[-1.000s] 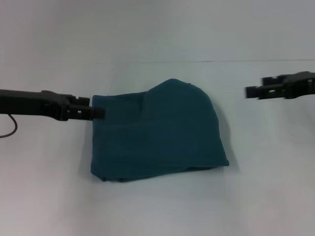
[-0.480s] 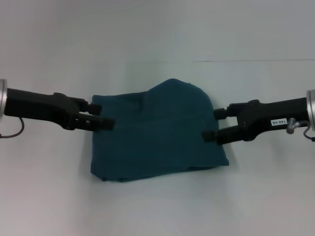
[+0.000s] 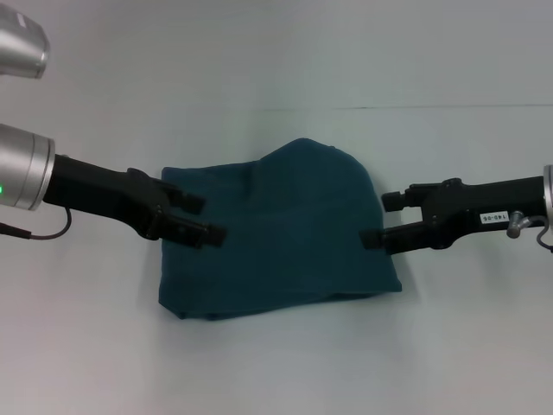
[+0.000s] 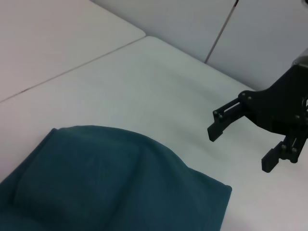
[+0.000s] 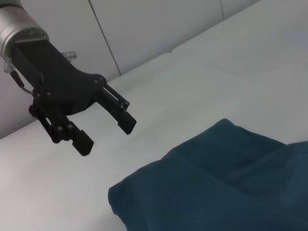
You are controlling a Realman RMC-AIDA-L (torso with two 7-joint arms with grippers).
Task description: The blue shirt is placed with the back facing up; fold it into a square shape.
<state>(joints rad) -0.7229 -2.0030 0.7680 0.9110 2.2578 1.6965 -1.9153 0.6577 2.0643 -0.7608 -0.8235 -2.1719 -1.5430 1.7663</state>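
The blue shirt (image 3: 276, 238) lies folded into a rough rectangle with a rounded far edge in the middle of the white table, plain side up. My left gripper (image 3: 203, 218) is open and empty, hovering at the shirt's left edge. My right gripper (image 3: 382, 219) is open and empty, hovering at the shirt's right edge. The left wrist view shows the shirt (image 4: 110, 183) with the right gripper (image 4: 240, 147) above the table just past its edge. The right wrist view shows the shirt (image 5: 216, 185) and the left gripper (image 5: 106, 134) off its corner. No lettering shows on the shirt.
The white table (image 3: 276, 372) spreads all around the shirt. A seam line (image 3: 432, 107) runs across the far part of the surface. A pale wall (image 5: 159, 29) stands behind the table in the wrist views.
The left gripper has moved right and nearer, from the shirt's far left corner over its left edge. The right gripper came in from the far right and now holds at the right edge.
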